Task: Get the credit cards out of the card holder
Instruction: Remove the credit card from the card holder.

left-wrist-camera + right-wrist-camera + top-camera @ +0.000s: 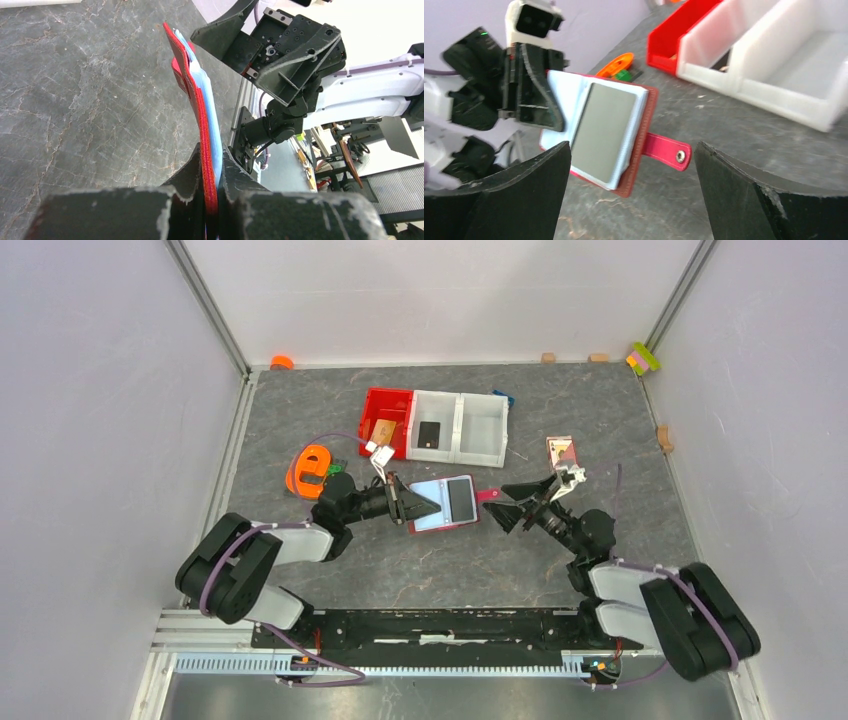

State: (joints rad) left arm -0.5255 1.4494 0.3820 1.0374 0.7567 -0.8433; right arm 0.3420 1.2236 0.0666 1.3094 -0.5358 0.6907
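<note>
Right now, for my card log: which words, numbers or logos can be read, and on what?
None can be read.
The grey card in the card holder: no print shows.
The tan card in the red bin, the black card in the white bin: too small.
The patterned card: too small.

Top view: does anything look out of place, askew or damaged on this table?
Nothing spilled or damaged. One patterned card lies loose and slightly askew on the table, right of the bins, not inside any. The card holder hangs open in the left gripper.
</note>
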